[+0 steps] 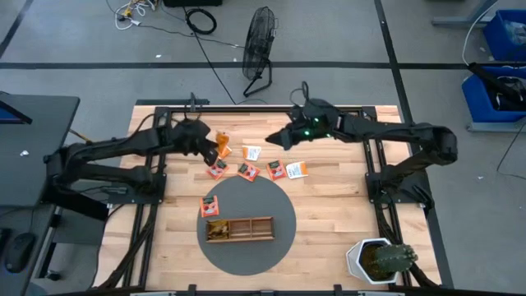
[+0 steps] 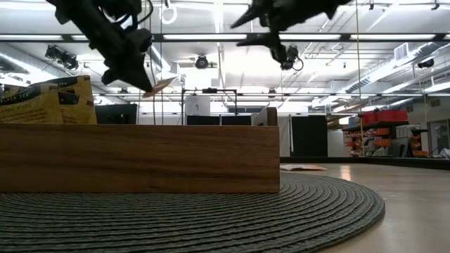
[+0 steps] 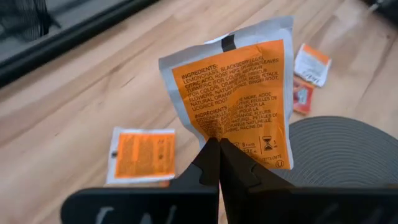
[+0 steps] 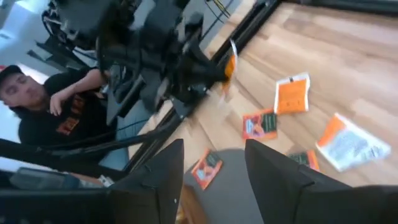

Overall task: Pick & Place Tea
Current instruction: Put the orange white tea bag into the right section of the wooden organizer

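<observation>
— Left gripper (image 3: 219, 149)?
— Pinched fully shut on an orange sachet (image 3: 239, 99), lifted clear of the table, sachet standing upward out of the fingertips.
— Tray (image 1: 240, 229)?
— Lay nearer the camera on the round mat (image 1: 283, 238), long axis across the table; closer to the left arm.
— Right gripper (image 4: 211, 168)?
— Partly open, empty, hovering above the loose sachets (image 1: 275, 170) on the wood.
</observation>
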`<action>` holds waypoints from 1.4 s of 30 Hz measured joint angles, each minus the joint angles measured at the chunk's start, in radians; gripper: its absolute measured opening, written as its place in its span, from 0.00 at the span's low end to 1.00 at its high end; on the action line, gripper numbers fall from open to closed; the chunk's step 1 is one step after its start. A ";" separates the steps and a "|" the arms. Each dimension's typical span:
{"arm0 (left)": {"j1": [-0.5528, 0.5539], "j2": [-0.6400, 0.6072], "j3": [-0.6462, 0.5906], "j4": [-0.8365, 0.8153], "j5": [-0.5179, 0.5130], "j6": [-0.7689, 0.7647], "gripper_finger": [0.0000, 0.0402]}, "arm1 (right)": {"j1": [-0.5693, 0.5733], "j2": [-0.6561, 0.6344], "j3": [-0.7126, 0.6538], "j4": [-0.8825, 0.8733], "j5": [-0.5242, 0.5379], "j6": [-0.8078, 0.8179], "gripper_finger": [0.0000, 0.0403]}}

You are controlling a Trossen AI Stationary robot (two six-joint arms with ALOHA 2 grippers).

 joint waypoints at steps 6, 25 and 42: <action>-0.150 0.008 0.000 0.041 -0.200 -0.029 0.00 | -0.005 0.186 0.296 -0.272 -0.005 -0.116 0.44; -0.307 0.008 0.001 0.109 -0.498 -0.021 0.00 | -0.020 0.569 0.850 -0.537 -0.029 -0.205 0.44; -0.312 0.008 0.001 0.120 -0.453 0.038 0.00 | 0.012 0.643 0.885 -0.516 -0.067 -0.199 0.44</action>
